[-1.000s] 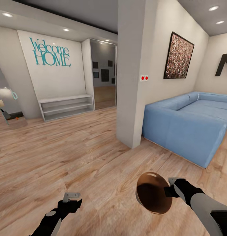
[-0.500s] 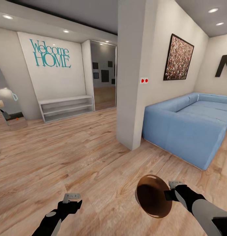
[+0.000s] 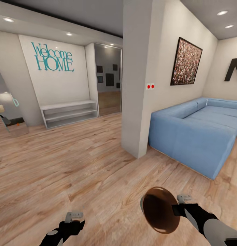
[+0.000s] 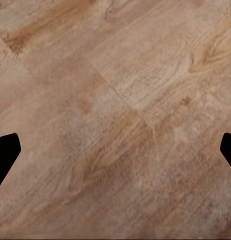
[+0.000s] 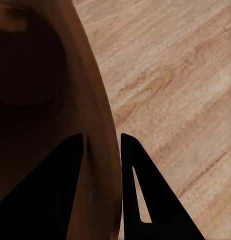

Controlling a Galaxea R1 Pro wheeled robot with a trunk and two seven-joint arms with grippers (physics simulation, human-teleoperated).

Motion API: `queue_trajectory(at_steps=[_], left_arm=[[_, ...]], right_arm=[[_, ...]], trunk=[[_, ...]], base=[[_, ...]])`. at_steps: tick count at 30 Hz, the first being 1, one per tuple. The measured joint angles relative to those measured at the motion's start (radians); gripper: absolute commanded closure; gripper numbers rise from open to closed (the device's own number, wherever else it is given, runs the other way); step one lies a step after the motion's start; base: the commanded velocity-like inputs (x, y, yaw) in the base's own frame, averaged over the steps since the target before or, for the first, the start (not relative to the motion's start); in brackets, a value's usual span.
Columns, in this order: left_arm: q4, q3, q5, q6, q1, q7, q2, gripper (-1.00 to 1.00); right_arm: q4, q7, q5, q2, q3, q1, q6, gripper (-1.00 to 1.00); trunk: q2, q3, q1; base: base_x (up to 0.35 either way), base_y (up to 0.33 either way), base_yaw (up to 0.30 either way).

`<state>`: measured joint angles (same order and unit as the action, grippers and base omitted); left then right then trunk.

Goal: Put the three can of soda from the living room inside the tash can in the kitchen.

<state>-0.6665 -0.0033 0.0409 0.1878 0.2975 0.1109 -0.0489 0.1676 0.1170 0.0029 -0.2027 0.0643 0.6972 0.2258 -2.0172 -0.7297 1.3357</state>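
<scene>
Two fingers of the right gripper (image 3: 178, 204) pinch only the rim of the tash can (image 3: 161, 209) — carried near the blue sofa (image 3: 197, 135), it could slip or swing loose — while the left gripper (image 3: 73, 218) hangs open, empty.

Teal lettering (image 3: 52, 56) on the white wall (image 3: 60, 85) above the low shelf (image 3: 69, 111) reads "Welcome" over "HOME", the top word in a thin mixed-case face, the lower in capitals; on the far right wall a dark angular sign (image 3: 234, 70) is cut off by the picture's edge and cannot be read as a letter. No other text, label, brand or number can be read in any view.
</scene>
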Motion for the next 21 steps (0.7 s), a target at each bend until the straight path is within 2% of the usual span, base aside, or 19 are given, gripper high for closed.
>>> queue_trajectory(at_steps=[7,13,21], left_arm=[[0.071,0.001,0.000,-0.088,0.000,0.001,0.000,-1.00],[0.203,0.003,0.001,-0.213,0.000,0.000,-0.001,-1.00],[0.252,0.003,0.001,-0.312,-0.005,-0.003,-0.009,-1.00]], right_arm=[[0.000,0.012,-0.001,-0.001,0.006,-0.029,-0.037,1.00],[-0.003,0.037,-0.003,0.001,0.004,-0.065,-0.128,1.00],[-0.002,0.041,-0.004,0.003,0.003,-0.101,-0.158,1.00]], trunk=[[0.049,0.022,-0.027],[0.091,0.041,-0.050],[0.147,0.066,-0.081]], base=[[0.000,0.000,0.000],[0.000,0.000,0.000],[0.000,0.000,0.000]])
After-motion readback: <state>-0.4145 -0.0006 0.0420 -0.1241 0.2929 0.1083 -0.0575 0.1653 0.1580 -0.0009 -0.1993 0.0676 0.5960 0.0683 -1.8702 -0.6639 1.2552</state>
